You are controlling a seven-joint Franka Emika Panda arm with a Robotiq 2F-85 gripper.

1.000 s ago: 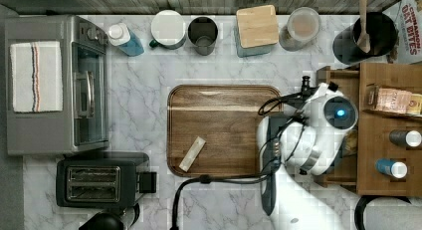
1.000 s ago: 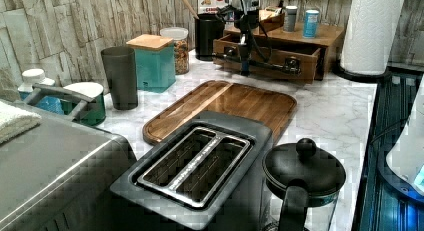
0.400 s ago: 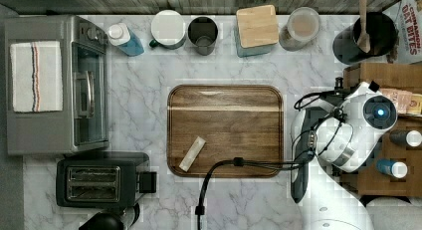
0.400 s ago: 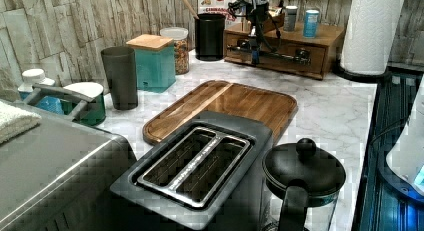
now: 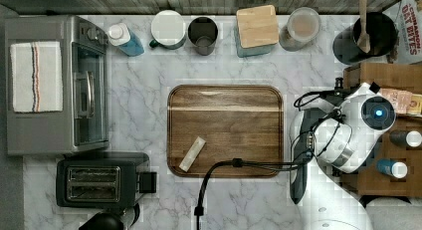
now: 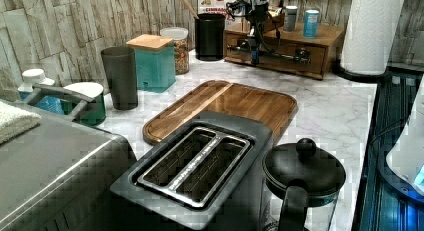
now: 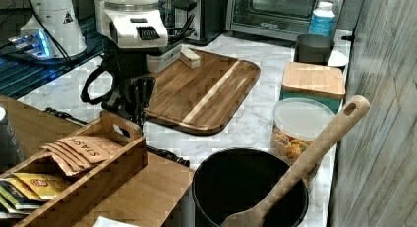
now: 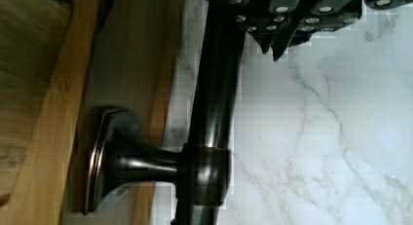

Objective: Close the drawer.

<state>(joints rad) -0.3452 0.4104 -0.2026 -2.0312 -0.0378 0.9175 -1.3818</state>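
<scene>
Moved since a second ago — drawer (image 6: 277,52), pushed back flush into its wooden unit (image 6: 327,38); arm carried toward the top view's right. Left to right in the top view: toaster oven (image 5: 59,85), toaster (image 5: 99,180), wooden tray (image 5: 224,130) on the counter (image 5: 139,115), then claw (image 6: 255,55) at the black bar handle (image 8: 214,103). It is nearly shut.

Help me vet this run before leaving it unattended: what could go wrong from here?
The drawer looks nearly shut, so a hard push by the gripper might shove the shelf unit and topple the bottles on top. The slack cable loop beside the gripper could snag the handle.
</scene>
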